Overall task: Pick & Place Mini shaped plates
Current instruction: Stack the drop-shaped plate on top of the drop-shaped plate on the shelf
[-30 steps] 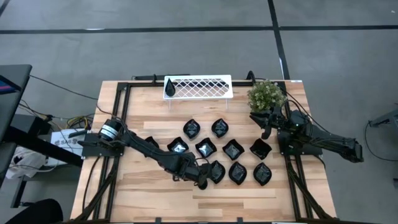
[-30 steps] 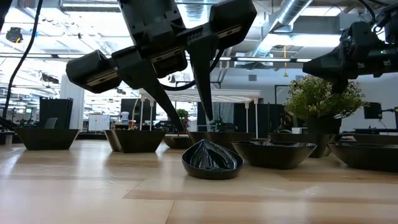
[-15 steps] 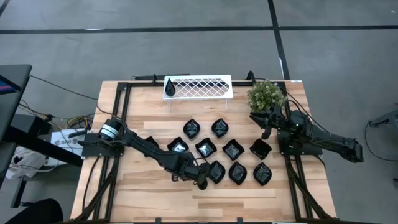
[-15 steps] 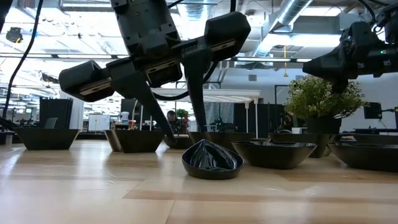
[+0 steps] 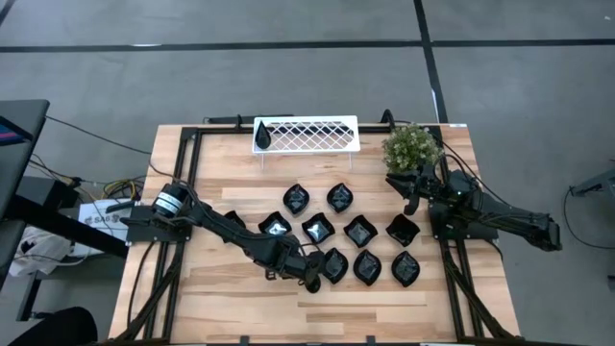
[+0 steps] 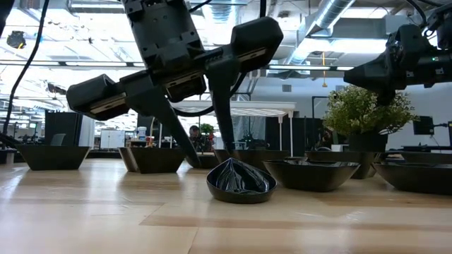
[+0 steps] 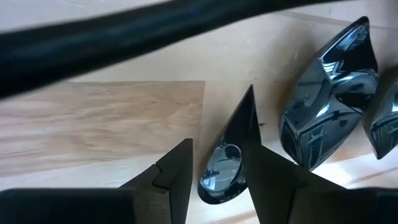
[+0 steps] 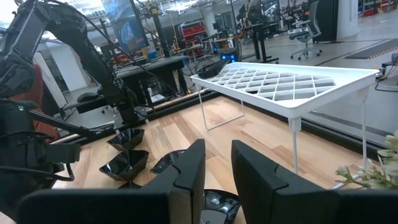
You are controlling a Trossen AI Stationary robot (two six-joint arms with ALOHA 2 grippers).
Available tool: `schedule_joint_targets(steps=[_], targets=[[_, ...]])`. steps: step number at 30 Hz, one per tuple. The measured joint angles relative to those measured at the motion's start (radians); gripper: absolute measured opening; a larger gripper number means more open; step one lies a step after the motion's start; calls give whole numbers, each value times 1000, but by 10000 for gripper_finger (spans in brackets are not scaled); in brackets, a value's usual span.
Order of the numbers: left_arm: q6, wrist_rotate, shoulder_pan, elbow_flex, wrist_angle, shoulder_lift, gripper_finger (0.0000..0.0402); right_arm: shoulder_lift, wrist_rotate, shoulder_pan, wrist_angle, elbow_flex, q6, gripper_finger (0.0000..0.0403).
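Your left arm reaches across the wooden counter (image 5: 221,288) from 9 o'clock, and its left tool (image 5: 312,280) sits low toward 6 o'clock, at the near-left corner of the plate group. In the left wrist view its two fingers (image 7: 177,177) stand narrowly apart with a slim teardrop plate (image 7: 229,160) between them; you cannot tell from the pictures whether the pads press on it. In the low view that plate (image 6: 240,181) rests on the counter under the tool, and a larger leaf plate (image 7: 329,109) lies just beside it.

The mini shaped plates (image 5: 360,232) lie in loose rows at the middle of the counter, from about the centre toward 5 o'clock, close together but mostly apart. One more small black plate (image 5: 261,133) sits at the left end of the white lattice tray (image 5: 307,133), which stands at 12 o'clock.

Your right arm comes in from 3 o'clock, and the right tool (image 5: 411,197) hangs beside the green potted plant (image 5: 411,147), above the right-hand plates. Its fingers (image 8: 186,177) stand a narrow gap apart and grip nothing.
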Motion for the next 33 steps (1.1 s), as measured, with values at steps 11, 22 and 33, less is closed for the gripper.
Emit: schedule_joint_targets(steps=[11, 22, 33], targets=[[23, -7, 31, 0, 3, 0, 137, 0, 0, 0, 0, 0, 0, 74], [26, 40, 30, 1, 13, 41, 136, 0, 0, 0, 0, 0, 0, 74], [20, 62, 29, 2, 42, 50, 117, 9, 0, 0, 0, 0, 0, 74]])
